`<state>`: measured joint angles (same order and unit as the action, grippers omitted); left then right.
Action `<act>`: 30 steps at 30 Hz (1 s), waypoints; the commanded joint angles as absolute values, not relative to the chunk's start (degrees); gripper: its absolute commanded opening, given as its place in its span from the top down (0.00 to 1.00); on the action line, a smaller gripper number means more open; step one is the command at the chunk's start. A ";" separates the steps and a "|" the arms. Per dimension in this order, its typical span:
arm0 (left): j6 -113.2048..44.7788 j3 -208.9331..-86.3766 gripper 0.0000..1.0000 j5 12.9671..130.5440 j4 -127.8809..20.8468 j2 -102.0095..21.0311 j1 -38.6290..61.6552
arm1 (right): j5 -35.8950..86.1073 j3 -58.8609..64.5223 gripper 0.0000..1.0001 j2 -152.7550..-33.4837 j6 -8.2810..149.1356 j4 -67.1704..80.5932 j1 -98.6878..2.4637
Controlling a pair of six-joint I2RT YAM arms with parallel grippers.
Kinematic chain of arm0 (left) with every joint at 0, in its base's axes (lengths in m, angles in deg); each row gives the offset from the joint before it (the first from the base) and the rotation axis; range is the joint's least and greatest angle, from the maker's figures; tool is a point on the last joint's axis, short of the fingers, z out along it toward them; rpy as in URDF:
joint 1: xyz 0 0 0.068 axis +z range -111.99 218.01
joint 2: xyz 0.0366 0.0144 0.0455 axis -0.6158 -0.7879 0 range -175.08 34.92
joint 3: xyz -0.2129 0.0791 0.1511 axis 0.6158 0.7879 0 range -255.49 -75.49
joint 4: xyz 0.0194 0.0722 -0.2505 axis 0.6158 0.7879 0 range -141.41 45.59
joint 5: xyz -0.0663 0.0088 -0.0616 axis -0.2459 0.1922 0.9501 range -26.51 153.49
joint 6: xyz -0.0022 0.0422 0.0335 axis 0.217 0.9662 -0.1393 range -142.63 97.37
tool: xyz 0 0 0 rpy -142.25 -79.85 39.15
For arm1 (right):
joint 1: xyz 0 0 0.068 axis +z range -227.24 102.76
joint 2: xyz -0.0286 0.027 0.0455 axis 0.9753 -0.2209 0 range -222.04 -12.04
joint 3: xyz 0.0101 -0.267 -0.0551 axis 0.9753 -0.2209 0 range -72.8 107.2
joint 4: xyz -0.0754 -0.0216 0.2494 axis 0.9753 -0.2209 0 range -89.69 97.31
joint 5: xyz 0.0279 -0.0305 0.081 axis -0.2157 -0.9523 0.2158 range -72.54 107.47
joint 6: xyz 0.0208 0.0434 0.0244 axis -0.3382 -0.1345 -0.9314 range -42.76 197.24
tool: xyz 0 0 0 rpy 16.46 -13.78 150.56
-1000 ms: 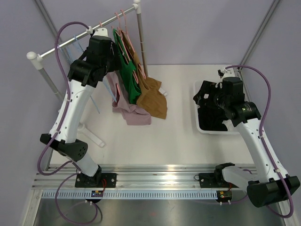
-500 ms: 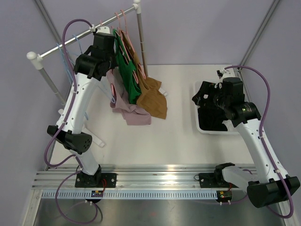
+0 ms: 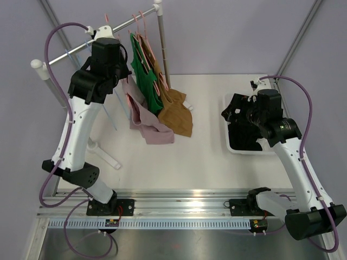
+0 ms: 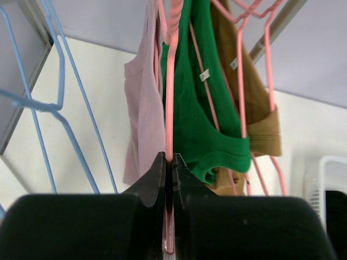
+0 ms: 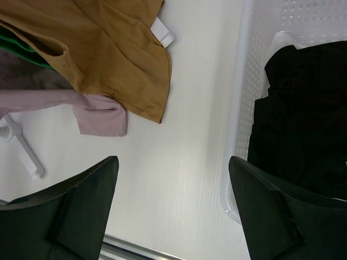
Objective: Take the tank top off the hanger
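Left arm reaches up to the rail point(image 3: 59, 52) at the back left of the tabletop point(image 3: 200, 146). Left hand point(image 4: 167, 165) – its 2 fingers point(image 4: 149, 181) are pressed together on the thin wire of a pink hanger point(image 4: 169, 81), which runs straight up out of the pinch.

Pink tank top point(image 4: 143, 119) hangs just left of that wire, apparently on the same hanger, strap high near the rail. From the top camera its lower part trails down and lies crumpled on the tabletop below the rail.

Next along the rail: green tank top point(image 4: 203, 108), pressed against the pink one, then brown tank top point(image 4: 260, 130), each on its own pink hanger. The brown hem also reaches the tabletop, beside the pink heap.

2 bare blue hangers point(image 4: 59, 108) hang left of the pinched one, apart from the clothes.

Right arm stands well away, on the far right. Right hand point(image 5: 173, 189) – fingers point(image 5: 87, 206) spread wide, nothing between them, hovering above the left rim of a white basket point(image 5: 238, 108). A black garment point(image 5: 303, 124) lies bunched inside the basket. Through the wrist camera the brown and pink hems show at upper left, on bare tabletop.
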<state>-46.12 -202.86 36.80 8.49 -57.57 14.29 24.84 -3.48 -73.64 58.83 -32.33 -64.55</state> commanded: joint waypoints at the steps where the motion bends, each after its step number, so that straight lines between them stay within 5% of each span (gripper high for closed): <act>1: -48.91 -202.76 1.00 35.45 3.60 -52.80 12.97 | 27.22 -1.53 0.10 -71.81 59.66 -30.40 -64.76; 17: -58.58 -163.13 1.00 51.79 -7.91 -17.76 3.21 | 57.98 -3.90 0.08 -68.73 56.77 -19.94 -63.97; 30: -61.40 -132.71 1.00 75.25 -4.48 2.92 2.94 | 38.49 -13.81 0.12 -72.77 54.13 -1.78 -37.97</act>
